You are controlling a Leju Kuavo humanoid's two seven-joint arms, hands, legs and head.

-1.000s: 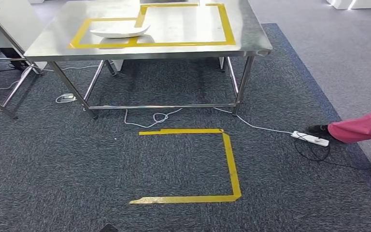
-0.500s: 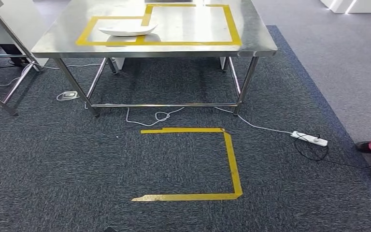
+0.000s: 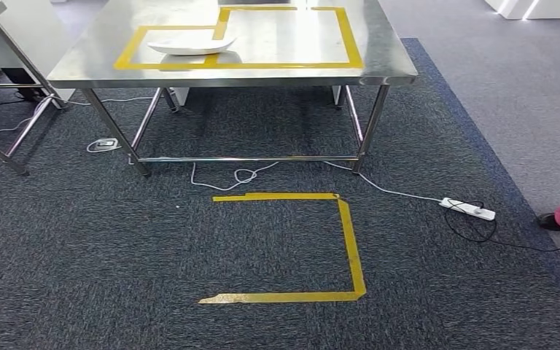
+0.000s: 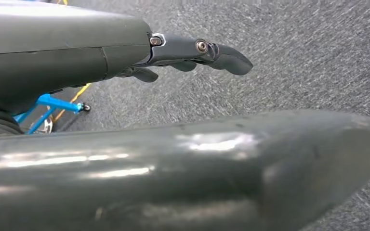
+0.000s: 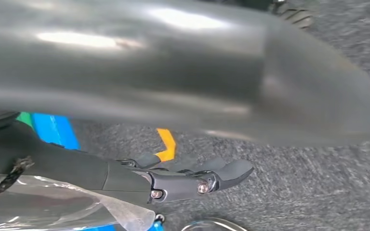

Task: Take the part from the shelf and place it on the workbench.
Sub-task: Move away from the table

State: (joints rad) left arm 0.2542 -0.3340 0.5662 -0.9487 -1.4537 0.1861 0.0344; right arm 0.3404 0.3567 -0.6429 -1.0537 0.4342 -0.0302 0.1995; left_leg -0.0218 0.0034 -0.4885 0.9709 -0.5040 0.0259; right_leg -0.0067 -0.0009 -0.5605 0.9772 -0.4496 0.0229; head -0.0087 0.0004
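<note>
Grey carpet [image 3: 117, 248] fronts a steel workbench [image 3: 379, 69] where the white curved part [image 3: 191, 45] rests on yellow tape [image 3: 350, 36]. Left hand [image 4: 183, 55] and right hand [image 5: 188, 178] hang released, grasping nothing.

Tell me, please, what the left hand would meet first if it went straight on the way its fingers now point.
Probably the carpet. In the left wrist view the left hand holds nothing, and beyond its fingers lies nothing but dark grey floor. Depth is unclear, so how far off I cannot tell.
</note>
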